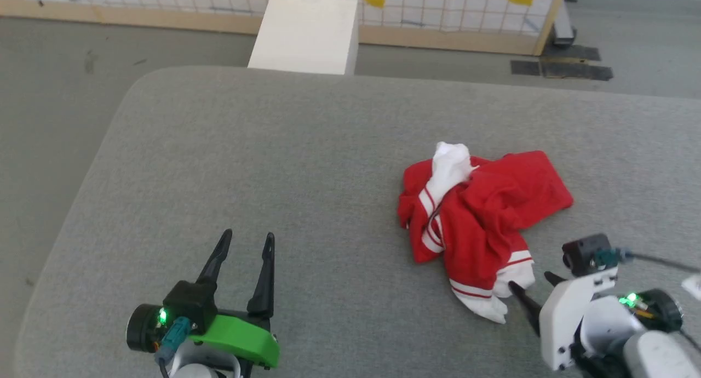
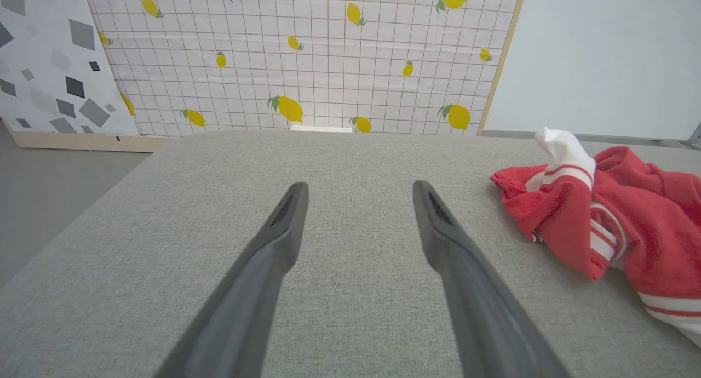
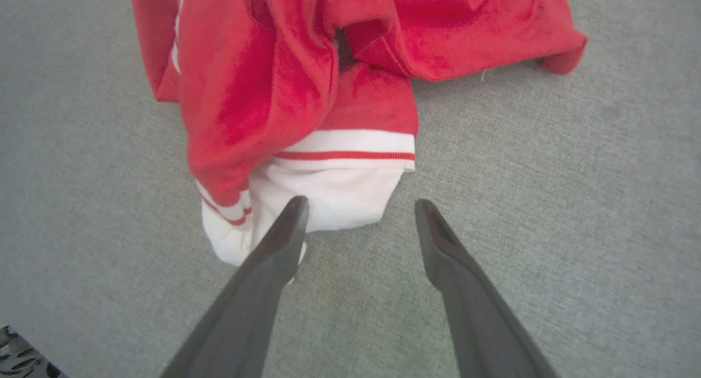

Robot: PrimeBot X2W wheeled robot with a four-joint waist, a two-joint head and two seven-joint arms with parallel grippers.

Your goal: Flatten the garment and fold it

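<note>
Garment: one crumpled red shirt with white, stripe-trimmed sleeves, on a grey surface just ahead of the right gripper and well right of the left gripper. Both grippers gape wide, empty.

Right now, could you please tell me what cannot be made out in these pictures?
Garment front: head view, buried in its own crumpled folds.
Garment's far part: left wrist view, cut by the right edge.
Whether right gripper touches white sleeve: right wrist view, finger overlaps it.
</note>
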